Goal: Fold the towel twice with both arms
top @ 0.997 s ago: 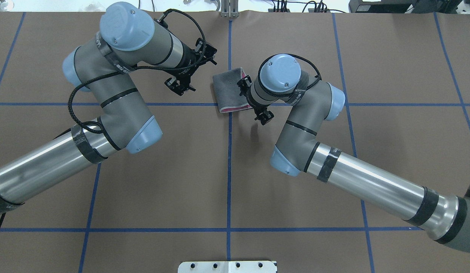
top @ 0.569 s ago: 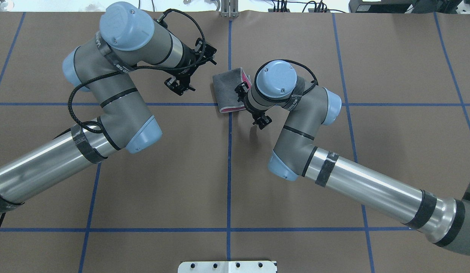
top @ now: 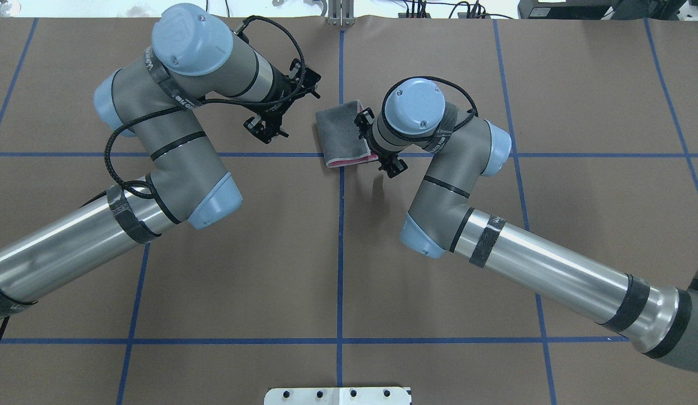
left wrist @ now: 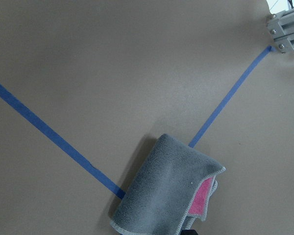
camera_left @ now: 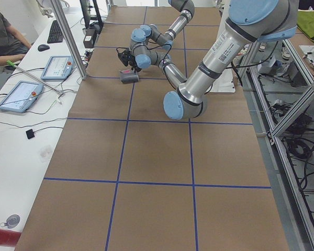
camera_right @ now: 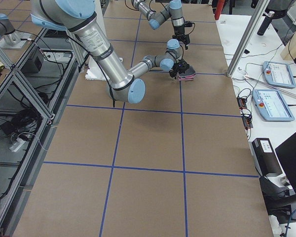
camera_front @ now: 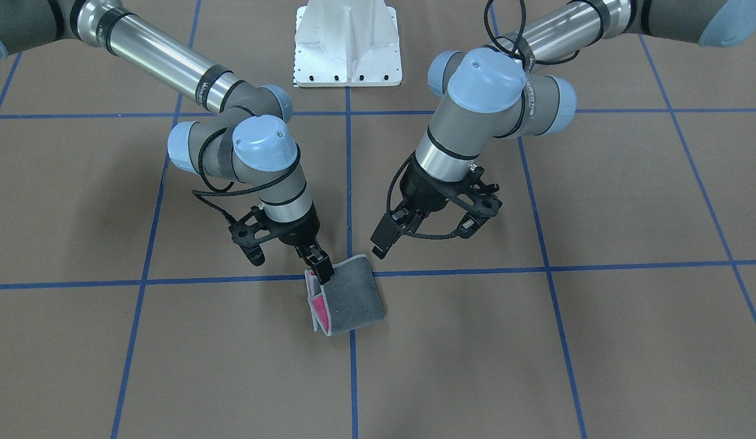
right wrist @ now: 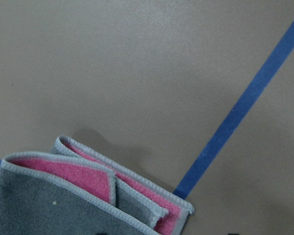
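The towel [camera_front: 353,299] is lying on the brown table [camera_front: 536,341], folded into a small compact packet with the grey face out. It is sitting across the centre blue tape line [camera_front: 352,378], right by a crossing of the grid. The right wrist view is showing several stacked edges at the open side, pink between light grey borders and slightly staggered. Judging from that, both folds are looking done. The right gripper [camera_front: 320,268] is standing at the packet's corner nearest the robot. Its fingers are still mostly open and are only starting to close at the edge of the top layer, which is riding a little above the rest. The left gripper [camera_front: 422,238] is hanging spread and empty, near the towel but clear of it, above the table. As I am reading it, little is remaining: the right gripper is needing to close on the corner and then release, and both arms are needing to back away. The staggered edges may be calling for a small squaring-up, though I am not certain.
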`<action>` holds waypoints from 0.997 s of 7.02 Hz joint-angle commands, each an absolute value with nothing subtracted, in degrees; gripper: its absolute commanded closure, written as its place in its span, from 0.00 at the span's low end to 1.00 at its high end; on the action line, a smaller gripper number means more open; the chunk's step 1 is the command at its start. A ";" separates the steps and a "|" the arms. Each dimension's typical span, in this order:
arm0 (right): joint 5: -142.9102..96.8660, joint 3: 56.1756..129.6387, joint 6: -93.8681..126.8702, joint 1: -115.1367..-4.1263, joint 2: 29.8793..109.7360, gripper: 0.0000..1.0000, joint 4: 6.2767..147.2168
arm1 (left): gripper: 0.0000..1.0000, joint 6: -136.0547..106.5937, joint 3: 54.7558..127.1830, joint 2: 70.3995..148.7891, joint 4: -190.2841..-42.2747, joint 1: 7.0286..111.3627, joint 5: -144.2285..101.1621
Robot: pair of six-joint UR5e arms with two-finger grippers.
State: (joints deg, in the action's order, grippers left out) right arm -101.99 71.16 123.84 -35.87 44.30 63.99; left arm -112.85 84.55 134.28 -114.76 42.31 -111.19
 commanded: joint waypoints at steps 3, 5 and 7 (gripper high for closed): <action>-100.90 68.12 123.31 -35.60 42.01 0.16 63.81 | 0.00 -112.85 84.55 134.30 -114.70 42.28 -111.18; -100.90 67.68 123.31 -35.42 42.01 0.18 63.72 | 0.00 -112.85 84.55 134.21 -114.70 42.28 -111.18; -100.90 67.24 123.40 -35.42 41.92 0.24 63.81 | 0.00 -112.85 84.46 134.21 -114.70 42.28 -111.18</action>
State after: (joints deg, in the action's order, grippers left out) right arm -100.90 67.54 123.33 -35.44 41.97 63.74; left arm -112.85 84.54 134.22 -114.70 42.28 -111.18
